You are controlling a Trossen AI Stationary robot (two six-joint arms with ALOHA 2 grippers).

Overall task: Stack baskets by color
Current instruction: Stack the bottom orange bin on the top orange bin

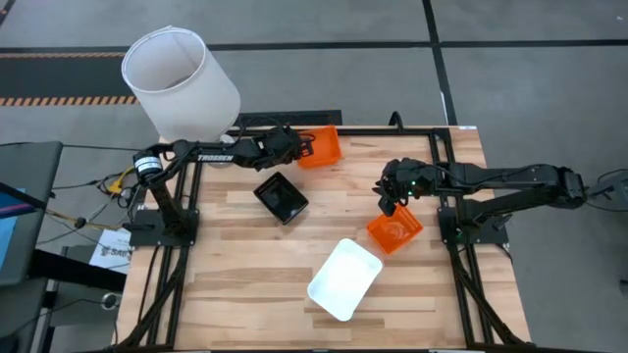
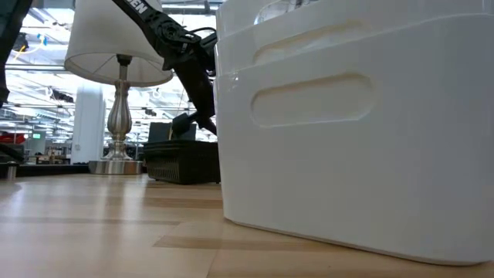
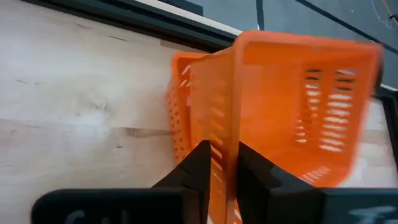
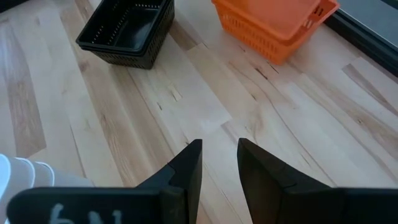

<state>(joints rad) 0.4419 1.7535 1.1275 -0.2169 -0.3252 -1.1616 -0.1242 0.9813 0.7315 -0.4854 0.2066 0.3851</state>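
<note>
An orange basket sits at the table's far edge, with my left gripper shut on its wall; it seems to sit in a second orange one. A black basket stack rests on its base near the middle. Another orange basket lies at the right, just on the near side of my right gripper, which hangs open above bare wood with nothing between its fingers. A white basket lies toward the near edge. My left gripper has the orange basket's side wall between its two fingers, one finger on each face of the wall. The fingers come slanting down from the table's left. Whether the basket is lifted off what lies under it, I cannot tell.
A large white lamp stands at the far left corner, close to my left arm. Bare wood lies between the black stack and the right orange basket. The black table frame runs along the far edge.
</note>
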